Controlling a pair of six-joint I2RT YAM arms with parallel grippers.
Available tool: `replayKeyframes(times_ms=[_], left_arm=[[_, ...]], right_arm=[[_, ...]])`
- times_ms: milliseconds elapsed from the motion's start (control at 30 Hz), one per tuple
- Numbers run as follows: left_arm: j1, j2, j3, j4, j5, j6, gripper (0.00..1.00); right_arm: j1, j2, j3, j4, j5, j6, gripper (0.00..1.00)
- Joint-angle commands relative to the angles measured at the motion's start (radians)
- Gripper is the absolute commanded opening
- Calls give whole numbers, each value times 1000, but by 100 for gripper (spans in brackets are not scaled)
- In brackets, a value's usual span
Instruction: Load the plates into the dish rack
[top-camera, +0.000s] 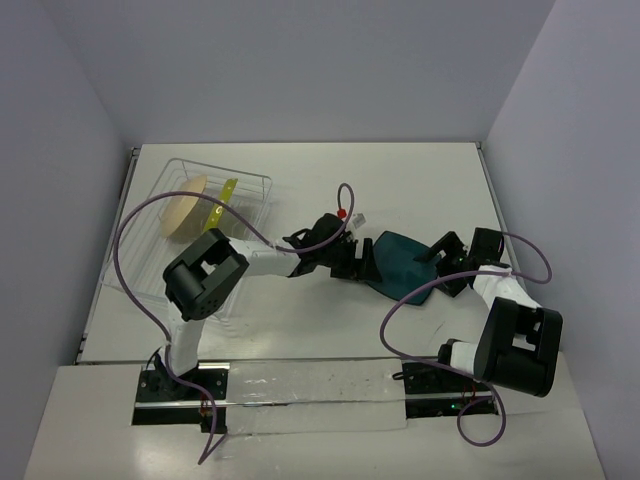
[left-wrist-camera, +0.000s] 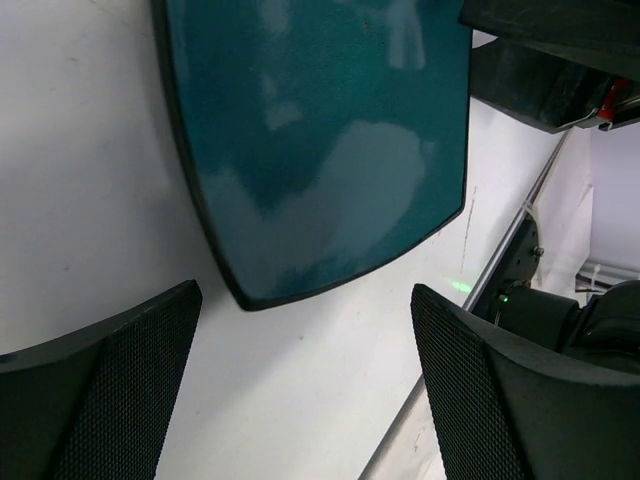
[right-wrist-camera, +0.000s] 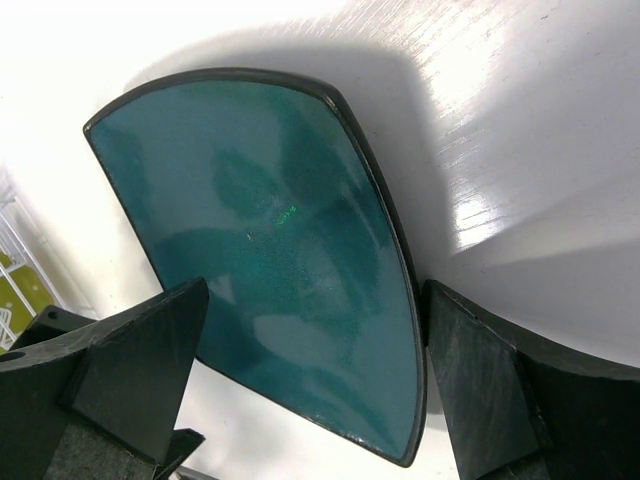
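The dark teal plate (top-camera: 400, 262) lies right of the table's middle, between my two grippers, and looks tipped up, casting a shadow. My left gripper (top-camera: 358, 262) is open and empty just short of its left edge; in the left wrist view the gripper (left-wrist-camera: 305, 330) has the plate (left-wrist-camera: 320, 140) ahead of its fingers. My right gripper (top-camera: 432, 262) is open; in the right wrist view the gripper (right-wrist-camera: 315, 300) straddles a corner of the plate (right-wrist-camera: 270, 250), one finger (right-wrist-camera: 480, 380) against the rim. The dish rack (top-camera: 255, 182) at back left holds the cream plate (top-camera: 183, 210) and the yellow-green plate (top-camera: 222, 205) upright.
Purple cables loop from both arms over the table. Part of the right arm (left-wrist-camera: 560, 60) fills the top right of the left wrist view. The rack's wires (right-wrist-camera: 12, 225) show at the left edge of the right wrist view. White walls enclose the table.
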Motion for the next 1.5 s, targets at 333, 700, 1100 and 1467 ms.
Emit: replayKeyframes(times_ms=[333,700,1100,1467], left_arm=[[-9,84,-17,339,74,-134,89],[-10,111,-31,634,222,-180,78],[-9,106,59,520,149,-120,56],[-17,105,125,271,-39,-133,0]], right_arm=[[15,93,-48,-79,36,-52,92],[43,156,-30,-75,35,-69,70],[74,170,-23,-83,48,-85,62],[101,151,-18,-92,79,-94,61]])
